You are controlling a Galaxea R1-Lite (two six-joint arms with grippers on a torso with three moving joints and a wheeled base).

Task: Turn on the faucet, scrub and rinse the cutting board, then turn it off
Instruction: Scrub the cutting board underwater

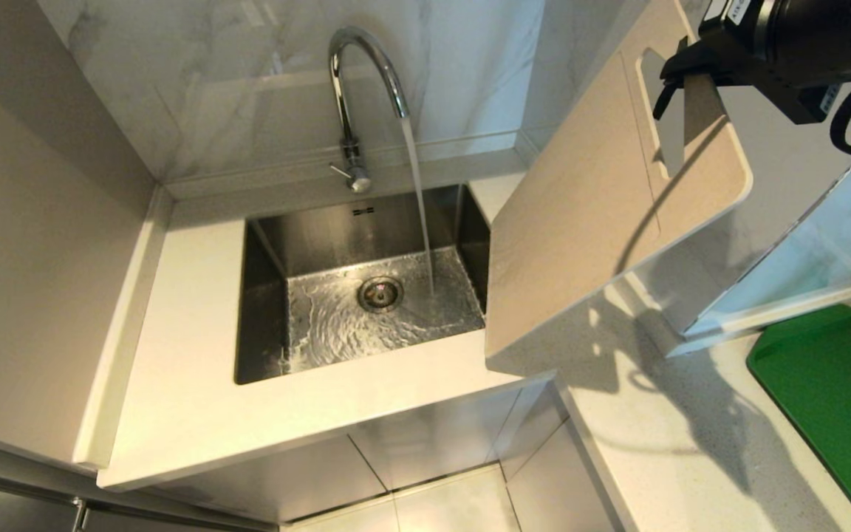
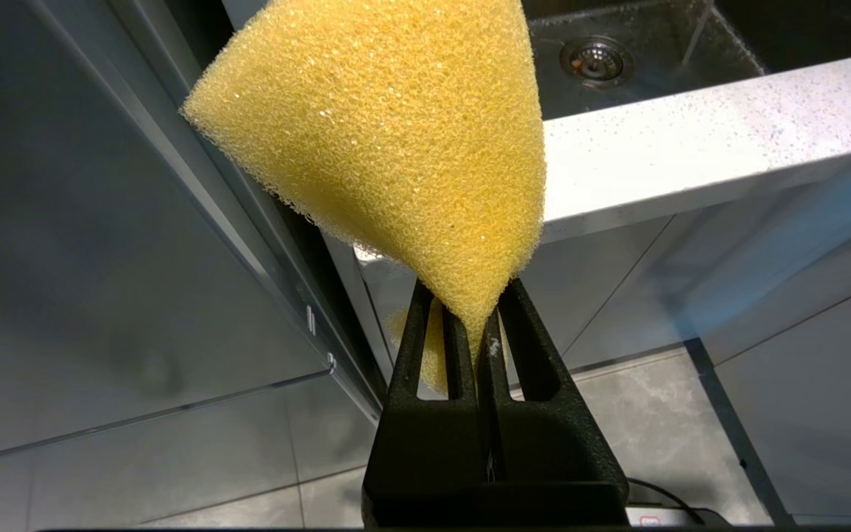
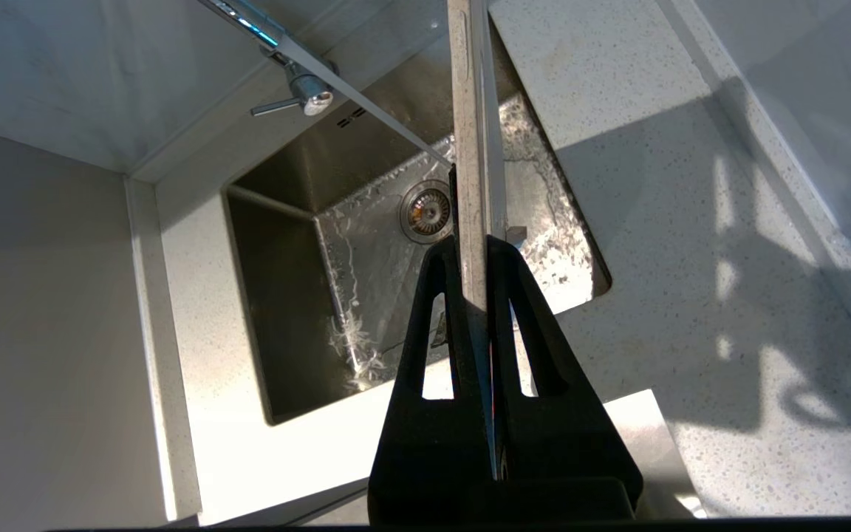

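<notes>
Water runs from the faucet [image 1: 355,96] into the sink [image 1: 366,288]. The right gripper [image 3: 479,258] pinches the edge of the cutting board [image 1: 603,199] and holds it tilted in the air, just right of the sink. The left gripper [image 2: 481,325], in front of the sink's counter, clamps a yellow sponge [image 2: 396,140].

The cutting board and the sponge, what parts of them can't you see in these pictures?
- Cutting board: head view shows one face only; the right gripper covers part of the handle end. Right wrist view shows just its thin edge.
- Sponge: left wrist view cuts off its top; its pinched end is hidden between the left gripper fingers.
- Sink: the board hides its right wall in the head view.
</notes>
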